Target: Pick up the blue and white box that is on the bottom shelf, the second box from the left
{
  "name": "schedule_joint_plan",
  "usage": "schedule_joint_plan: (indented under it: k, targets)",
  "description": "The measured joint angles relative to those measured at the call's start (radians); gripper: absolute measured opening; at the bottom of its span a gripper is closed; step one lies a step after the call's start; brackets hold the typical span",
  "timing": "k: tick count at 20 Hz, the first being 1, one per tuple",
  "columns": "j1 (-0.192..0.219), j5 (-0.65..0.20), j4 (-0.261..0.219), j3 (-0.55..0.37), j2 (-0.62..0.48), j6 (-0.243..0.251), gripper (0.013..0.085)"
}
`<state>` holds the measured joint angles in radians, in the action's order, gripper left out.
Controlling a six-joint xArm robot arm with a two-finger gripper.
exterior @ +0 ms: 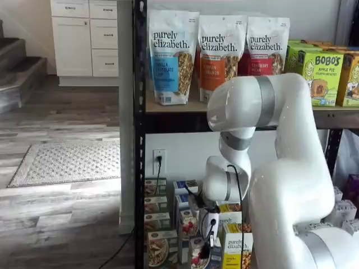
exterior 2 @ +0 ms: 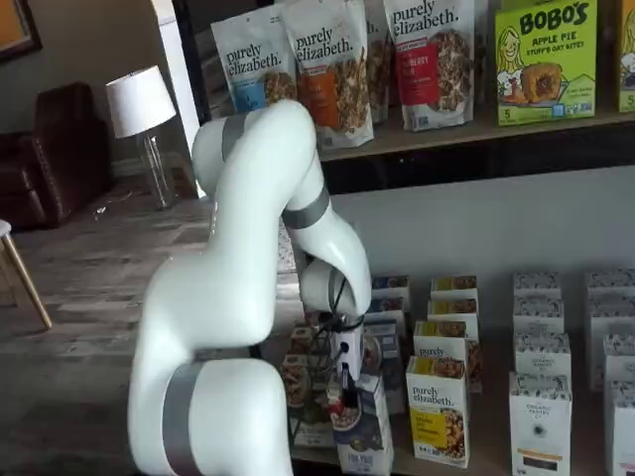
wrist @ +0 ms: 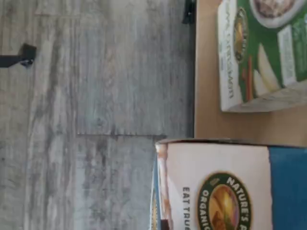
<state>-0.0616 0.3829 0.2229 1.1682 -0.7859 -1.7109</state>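
Observation:
The blue and white box [wrist: 225, 187] fills the near part of the wrist view, with a round logo on its white part. In both shelf views it [exterior 2: 369, 436] stands at the front of the bottom shelf [wrist: 206, 110], under my wrist [exterior: 196, 259]. My gripper [exterior: 205, 249] [exterior 2: 344, 389] reaches down to the box. Only black fingers seen side-on show against the box, and no gap is visible. I cannot tell whether they are closed on it.
A green-and-white box [wrist: 259, 52] stands beside it on the tan board, with more in a row [exterior: 159, 249]. Yellow-and-white boxes [exterior 2: 439, 416] stand on the other side. Granola bags [exterior: 168, 53] fill the tier above. A black rack post [exterior: 138, 140] stands at the left. Grey wood floor [wrist: 96, 120] lies in front.

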Motion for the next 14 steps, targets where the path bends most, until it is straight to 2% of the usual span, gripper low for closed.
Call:
schedule_joint_plan:
  k: [3,10,14]
  targets:
    - [-0.006,0.000,-0.016,-0.052,0.034,0.019,0.0450]
    - [-0.020,-0.039,-0.100,-0.184,0.115,0.109,0.0450]
    - [-0.036,-0.050,-0.111,-0.258,0.177,0.135,0.0450]
